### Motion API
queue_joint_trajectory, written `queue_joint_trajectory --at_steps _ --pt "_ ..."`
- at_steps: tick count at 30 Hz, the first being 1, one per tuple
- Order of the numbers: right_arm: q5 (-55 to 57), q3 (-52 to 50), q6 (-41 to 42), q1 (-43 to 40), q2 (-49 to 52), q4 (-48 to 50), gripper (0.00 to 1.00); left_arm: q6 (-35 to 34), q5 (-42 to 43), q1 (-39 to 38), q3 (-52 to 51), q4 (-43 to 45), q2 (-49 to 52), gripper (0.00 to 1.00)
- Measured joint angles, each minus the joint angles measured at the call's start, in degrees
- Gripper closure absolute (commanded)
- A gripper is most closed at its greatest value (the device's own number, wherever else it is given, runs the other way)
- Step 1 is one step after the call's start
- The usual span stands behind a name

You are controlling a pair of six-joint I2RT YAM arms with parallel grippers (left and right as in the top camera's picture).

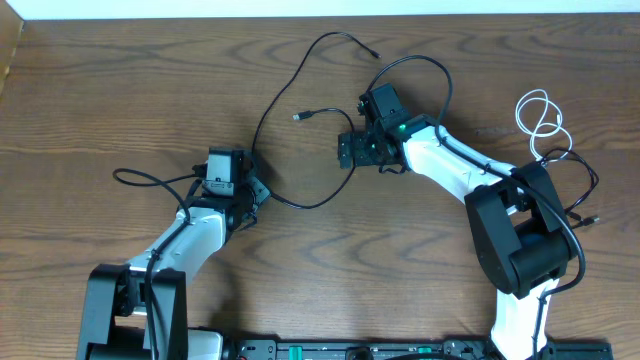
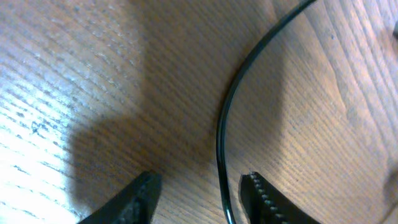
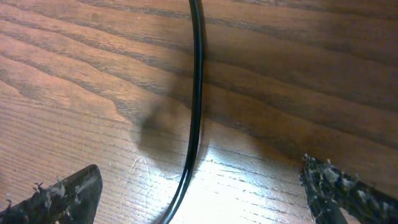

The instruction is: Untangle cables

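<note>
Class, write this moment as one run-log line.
left fingers: apart, black cable between | right fingers: wide open, astride black cable | white cable: looped, far right, untouched

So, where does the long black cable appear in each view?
Overhead: black cable loops across the table's middle, from the left gripper to the right gripper.
Left wrist: bottom centre, curving to top right.
Right wrist: down the centre.
Shared landmark: wood-grain table.

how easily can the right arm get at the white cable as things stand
Probably yes: the white cable lies uncovered, nothing on it; the open right gripper, straddling a black cable, would have to swing back first.
</note>
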Motion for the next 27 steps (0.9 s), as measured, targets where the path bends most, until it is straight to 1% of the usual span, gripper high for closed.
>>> queue_joint_trajectory --at_steps 1,7,11,13,18,21,24,27 --pt "0.0 0.0 0.0 0.0 0.0 0.0 0.01 0.3 0.0 -0.1 0.0 0.0 0.1 0.61" --pt "0.1 0.0 0.0 0.2 0.0 -0.2 0.01 2.2 -2.5 -4.3 0.5 0.1 1.3 0.63" --pt "0.1 0.0 0.0 0.3 -0.1 -0.7 0.01 3.0 -5.9 -6.8 1.8 0.3 3.1 0.71" --pt "0.1 0.0 0.0 0.3 -0.1 -0.7 0.01 3.0 -6.8 -7.1 2.3 -0.1 3.8 0.78" --pt "0.0 -0.3 0.1 0.3 -0.3 -0.8 0.01 2.9 -7.1 -7.1 3.7 -4.1 4.3 0.80" --pt "-0.2 -0.3 1.0 0.3 -0.5 -2.1 0.01 2.8 -3.9 -7.0 4.2 -6.7 4.1 0.80" --pt "-2.1 -0.3 1.6 0.3 -0.9 -4.1 0.01 2.3 3.1 -7.0 4.3 -8.2 3.9 0.93" --pt "-5.5 -0.3 1.8 0.3 -1.4 -7.0 0.01 2.5 10.7 -7.0 4.2 -8.8 4.2 0.92"
